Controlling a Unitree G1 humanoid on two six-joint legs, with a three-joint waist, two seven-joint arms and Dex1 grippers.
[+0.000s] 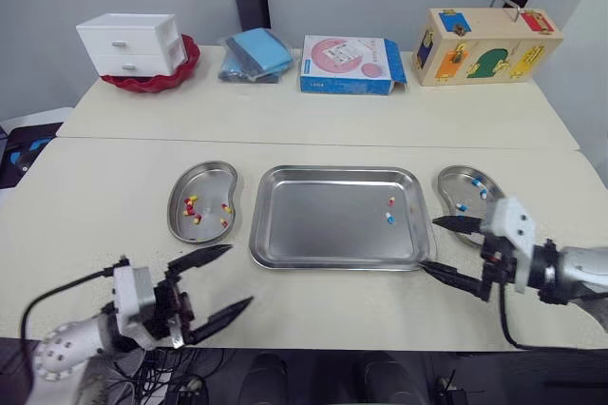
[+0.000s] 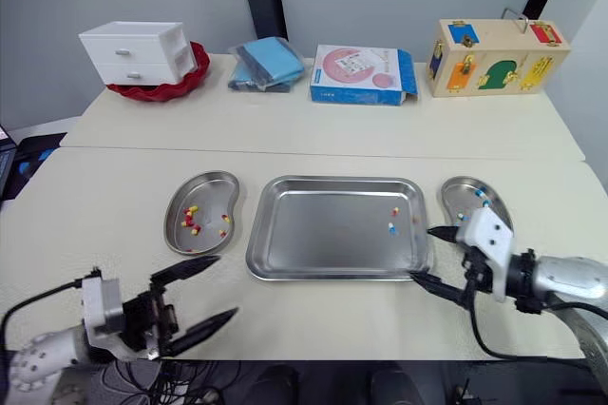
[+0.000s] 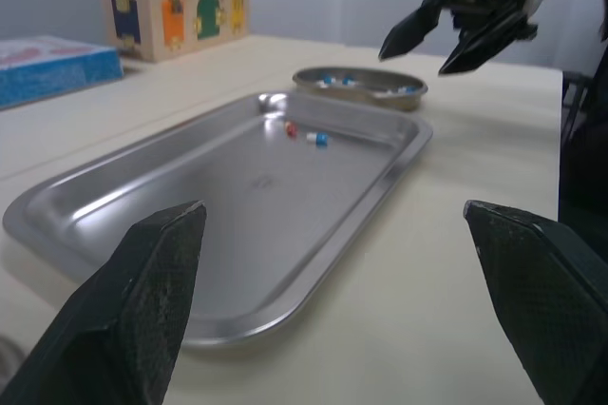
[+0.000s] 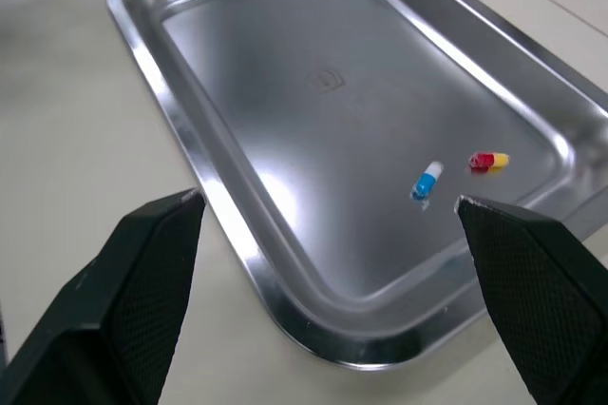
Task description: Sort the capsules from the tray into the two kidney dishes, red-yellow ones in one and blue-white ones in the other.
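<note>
We'd lower our open right gripper (image 1: 432,245) squarely over the blue-white capsule (image 1: 389,218) near the tray's (image 1: 337,266) right edge, sparing the red-yellow capsule (image 1: 390,202) just beside it; the left gripper (image 1: 237,275) hangs open too.

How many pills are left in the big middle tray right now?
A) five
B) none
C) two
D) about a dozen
C: the tray holds just two, a red-yellow capsule and a blue-white capsule, lying close together near its right end.
</note>
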